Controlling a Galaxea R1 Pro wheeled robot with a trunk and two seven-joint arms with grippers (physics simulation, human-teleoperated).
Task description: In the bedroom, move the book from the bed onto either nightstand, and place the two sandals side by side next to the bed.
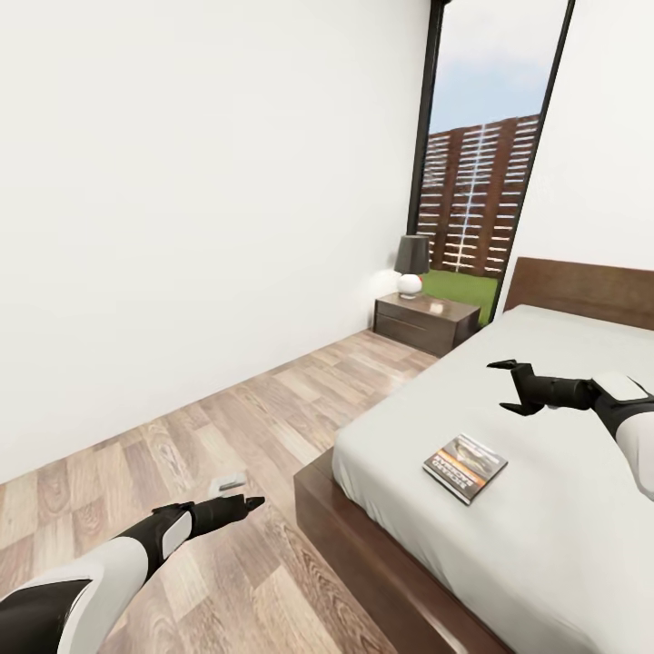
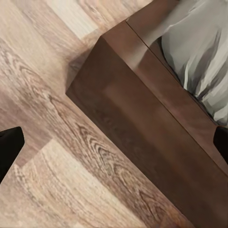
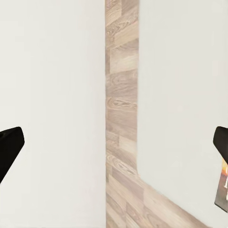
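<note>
Nearest, the left hand [image 1: 232, 509] hangs low over the floor [image 1: 182, 436] beside the corner of the bed [image 1: 545, 509]. In the left wrist view its two dark fingertips stand wide apart at the edges, with only planks and the brown bed frame between them, so it holds nothing. Just past it a small pale thing [image 1: 227, 481] lies on the planks; I cannot tell what it is.

Next, the book [image 1: 465, 466] lies flat on the grey mattress, near the side edge of the bed. It is a thin paperback, so I judge it light but bendy, with a smooth cover that may slip. Because it lies flat on a soft surface, one finger can probably press into the mattress and go under an edge (the spine side is the stiffest place to pinch).

A little farther, the right hand [image 1: 513, 386] hovers above the mattress, apart from the book, fingers spread and empty.

Farthest, the nightstand [image 1: 427, 322] stands by the window with a lamp [image 1: 411, 265] on it; beside the lamp there is free top surface for the book.
</note>
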